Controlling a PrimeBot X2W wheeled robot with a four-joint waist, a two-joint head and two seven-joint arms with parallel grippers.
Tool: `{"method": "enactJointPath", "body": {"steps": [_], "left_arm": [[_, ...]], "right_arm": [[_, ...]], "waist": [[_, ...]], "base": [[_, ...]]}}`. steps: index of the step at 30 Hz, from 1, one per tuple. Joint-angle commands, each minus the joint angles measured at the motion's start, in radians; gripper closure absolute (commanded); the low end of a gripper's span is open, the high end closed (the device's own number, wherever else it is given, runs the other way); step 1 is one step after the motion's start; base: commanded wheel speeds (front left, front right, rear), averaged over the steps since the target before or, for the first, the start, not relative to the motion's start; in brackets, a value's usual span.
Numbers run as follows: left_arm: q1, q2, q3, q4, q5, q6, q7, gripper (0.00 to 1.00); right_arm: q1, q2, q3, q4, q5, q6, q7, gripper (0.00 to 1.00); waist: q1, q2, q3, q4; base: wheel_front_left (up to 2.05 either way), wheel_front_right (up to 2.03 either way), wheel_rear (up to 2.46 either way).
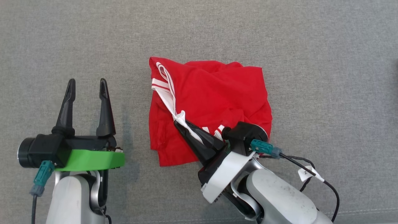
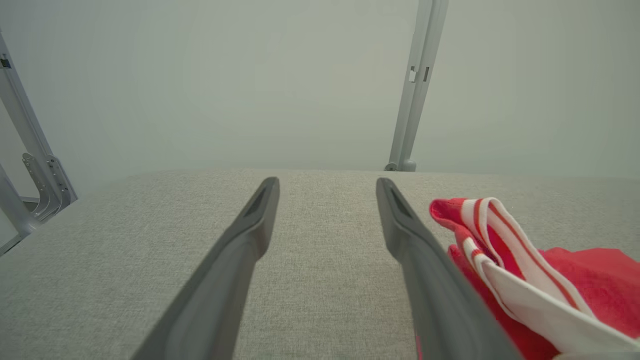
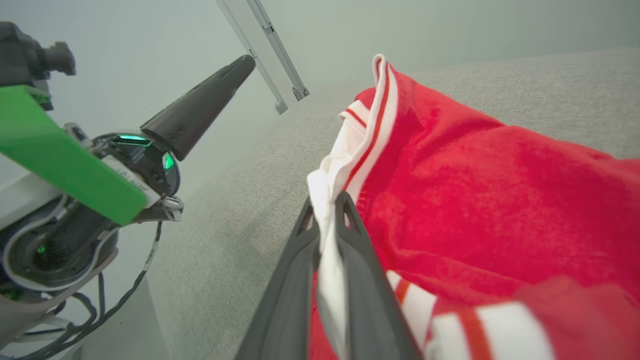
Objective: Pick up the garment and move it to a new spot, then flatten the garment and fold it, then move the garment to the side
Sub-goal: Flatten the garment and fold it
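A crumpled red garment (image 1: 211, 102) with white and red striped trim lies on the grey fabric surface (image 1: 279, 37) in the middle of the head view. My right gripper (image 1: 180, 122) is shut on the garment's white trim near its lower left part; in the right wrist view the white band (image 3: 330, 215) is pinched between the two dark fingers (image 3: 360, 260). My left gripper (image 1: 87, 82) is open to the left of the garment, apart from it, with nothing between its fingers (image 2: 250, 230). The garment's striped edge (image 2: 500, 240) shows beside the left gripper's right finger.
The grey fabric surface spreads widely around the garment. A pale metal frame post (image 2: 417, 85) stands beyond its far edge, and another frame part (image 2: 30, 165) at the left. A black cable (image 1: 323, 182) trails from my right wrist.
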Motion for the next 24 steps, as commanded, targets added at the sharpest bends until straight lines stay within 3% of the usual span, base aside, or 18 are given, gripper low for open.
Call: {"method": "enactJointPath", "body": {"steps": [1, 5, 6, 7, 11, 15, 24], "left_arm": [[-0.017, -0.001, -0.005, 0.002, -0.001, -0.003, -0.003, 0.0], [-0.022, -0.002, -0.02, 0.01, 0.003, -0.006, -0.003, 0.0], [-0.024, -0.002, -0.022, 0.013, 0.004, -0.007, -0.002, 0.0], [-0.026, -0.002, -0.023, 0.016, 0.005, -0.006, -0.002, 0.0], [-0.028, -0.002, -0.021, 0.024, 0.012, -0.009, -0.002, 0.0], [-0.023, -0.002, -0.016, 0.027, 0.02, -0.009, -0.002, 0.0], [-0.012, -0.002, 0.003, 0.027, 0.033, -0.006, -0.003, 0.0]], "right_arm": [[-0.024, 0.0, 0.011, 0.022, 0.014, 0.0, -0.018, 1.0], [-0.07, 0.001, 0.056, 0.077, 0.05, 0.0, -0.056, 1.0], [-0.08, 0.001, 0.069, 0.086, 0.058, 0.0, -0.063, 0.67], [-0.091, 0.001, 0.084, 0.084, 0.063, 0.0, -0.077, 0.01], [-0.13, -0.001, 0.122, 0.027, 0.066, 0.0, -0.134, 0.0], [-0.129, 0.0, 0.089, -0.068, 0.028, 0.0, -0.149, 0.0], [-0.007, -0.035, -0.222, -0.289, -0.113, 0.0, -0.15, 0.0]], "waist": [[0.0, 0.0, 0.005, 0.004], [0.0, 0.0, 0.009, 0.002], [0.0, 0.0, 0.01, 0.001], [0.0, 0.0, 0.01, -0.001], [0.0, 0.0, 0.006, -0.02], [0.0, 0.0, -0.002, -0.039], [0.0, 0.0, -0.015, -0.07]], "base": [[0.0, 0.0, 0.0], [0.0, 0.0, 0.0], [0.0, 0.0, 0.0], [0.0, 0.0, 0.0], [0.0, 0.0, 0.0], [0.0, 0.0, 0.0], [0.0, 0.0, 0.0]]}}
